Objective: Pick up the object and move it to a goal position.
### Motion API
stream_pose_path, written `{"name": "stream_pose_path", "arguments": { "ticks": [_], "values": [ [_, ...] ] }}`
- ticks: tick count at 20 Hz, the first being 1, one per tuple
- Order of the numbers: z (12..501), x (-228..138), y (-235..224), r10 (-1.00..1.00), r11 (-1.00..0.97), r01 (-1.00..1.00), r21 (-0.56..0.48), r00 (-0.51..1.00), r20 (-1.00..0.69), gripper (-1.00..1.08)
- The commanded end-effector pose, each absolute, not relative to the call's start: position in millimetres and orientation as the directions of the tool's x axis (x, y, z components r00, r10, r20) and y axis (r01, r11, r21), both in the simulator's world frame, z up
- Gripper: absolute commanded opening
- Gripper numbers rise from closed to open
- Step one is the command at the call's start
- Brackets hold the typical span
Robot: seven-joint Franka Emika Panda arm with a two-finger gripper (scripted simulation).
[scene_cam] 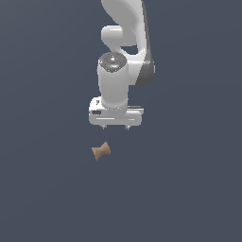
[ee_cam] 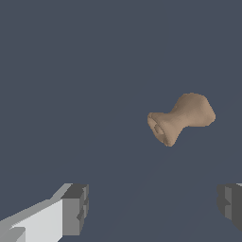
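The object (scene_cam: 101, 151) is a small tan-brown spool with a narrow waist and flared ends, lying on its side on the dark grey floor. In the wrist view the object (ee_cam: 181, 118) lies ahead of the fingers, apart from them. My gripper (scene_cam: 115, 127) hangs a little above the object and toward the exterior view's right. It is open, with nothing between its fingers (ee_cam: 75, 209), which stand wide apart.
The white arm (scene_cam: 125, 47) rises from behind the gripper to the top of the exterior view. A flat dark grey surface (scene_cam: 47, 189) fills everything else.
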State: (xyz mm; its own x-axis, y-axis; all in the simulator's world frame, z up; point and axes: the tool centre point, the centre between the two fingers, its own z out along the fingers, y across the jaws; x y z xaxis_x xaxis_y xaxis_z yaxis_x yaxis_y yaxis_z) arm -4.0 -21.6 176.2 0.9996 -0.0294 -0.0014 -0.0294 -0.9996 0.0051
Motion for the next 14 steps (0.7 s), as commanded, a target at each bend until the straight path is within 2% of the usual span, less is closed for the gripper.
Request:
{"name": "stream_pose_path", "arguments": {
  "ticks": [1,14],
  "values": [
    [176,-4,-22,-0.029,-1.0,-0.029,0.005,1.0,-0.001,1.0],
    [191,-6,-22,-0.066,-0.998,-0.066,-0.004,0.998,0.004,1.0]
  ]
}}
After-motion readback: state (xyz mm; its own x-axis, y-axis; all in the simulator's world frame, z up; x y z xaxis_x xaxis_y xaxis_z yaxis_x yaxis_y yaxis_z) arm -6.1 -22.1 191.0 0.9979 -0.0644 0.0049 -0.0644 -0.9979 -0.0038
